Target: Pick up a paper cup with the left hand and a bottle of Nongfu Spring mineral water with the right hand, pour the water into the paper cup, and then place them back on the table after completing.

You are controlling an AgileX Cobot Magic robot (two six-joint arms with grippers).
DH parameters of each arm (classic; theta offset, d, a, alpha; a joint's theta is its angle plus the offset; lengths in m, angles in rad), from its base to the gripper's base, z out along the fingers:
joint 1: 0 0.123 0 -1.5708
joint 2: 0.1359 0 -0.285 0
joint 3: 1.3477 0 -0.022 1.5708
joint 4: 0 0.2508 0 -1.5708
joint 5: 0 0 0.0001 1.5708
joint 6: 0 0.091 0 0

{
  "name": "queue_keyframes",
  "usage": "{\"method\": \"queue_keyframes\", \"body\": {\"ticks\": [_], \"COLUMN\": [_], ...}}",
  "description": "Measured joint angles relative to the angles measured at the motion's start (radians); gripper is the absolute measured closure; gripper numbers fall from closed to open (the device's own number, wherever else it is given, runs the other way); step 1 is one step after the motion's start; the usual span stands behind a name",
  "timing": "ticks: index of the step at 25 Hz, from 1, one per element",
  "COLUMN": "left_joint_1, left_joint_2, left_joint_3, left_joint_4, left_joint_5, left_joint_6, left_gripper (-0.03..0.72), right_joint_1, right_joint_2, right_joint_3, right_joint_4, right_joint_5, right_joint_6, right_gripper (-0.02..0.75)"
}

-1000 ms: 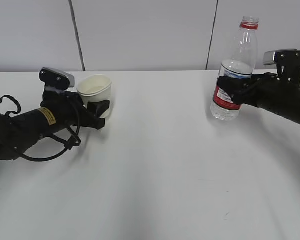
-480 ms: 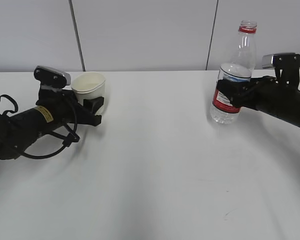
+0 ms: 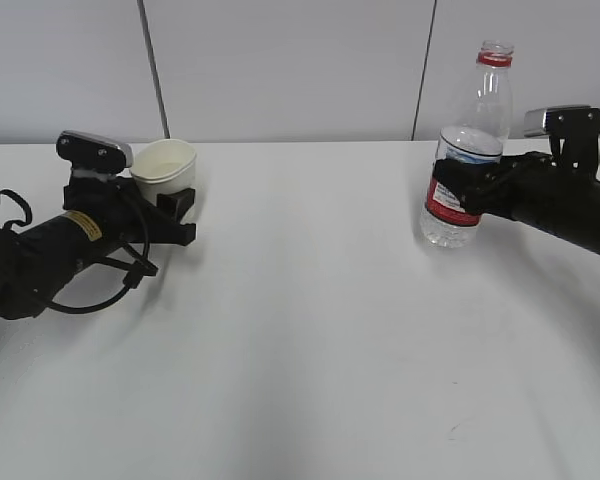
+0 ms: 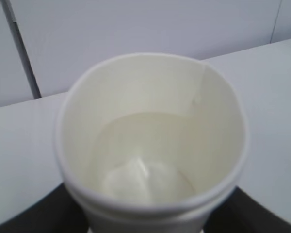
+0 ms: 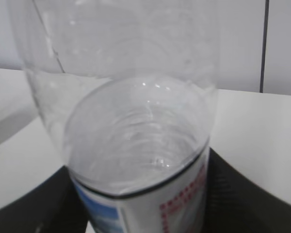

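My left hand (image 3: 175,210), the black arm with a yellow sticker, is shut on a white paper cup (image 3: 164,167) at the far left of the table (image 3: 310,330). The cup is low at the tabletop, tilted slightly. The left wrist view looks into the cup (image 4: 150,141), which holds water (image 4: 145,160). My right hand (image 3: 458,185) is shut on a clear uncapped Nongfu Spring bottle (image 3: 467,150) with a red label, upright at the right. The right wrist view shows the bottle (image 5: 136,145) about half full, between the black fingers (image 5: 247,199).
A grey panelled wall (image 3: 280,60) runs behind the table's far edge. Loose black cables (image 3: 90,285) loop beside the left arm. Faint scuffs (image 3: 450,430) mark the tabletop at the front right.
My left hand has carried the cup further left and a little away from the middle. The right hand lowered the bottle slightly a second ago and has held still since.
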Motion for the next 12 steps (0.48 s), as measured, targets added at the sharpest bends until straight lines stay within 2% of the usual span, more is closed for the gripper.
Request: {"method": "queue_keyframes", "body": {"ticks": [12], "left_joint_1": [0.001], "left_joint_2": [0.006], "left_joint_3": [0.000], "left_joint_4": [-0.066], "left_joint_5": [0.000], "left_joint_6": [0.026], "left_gripper": [0.293], "right_joint_1": [0.000], "right_joint_2": [0.000], "right_joint_3": [0.000], "right_joint_4": [0.000], "right_joint_5": [0.000], "right_joint_6": [0.000], "right_gripper": [0.300]}}
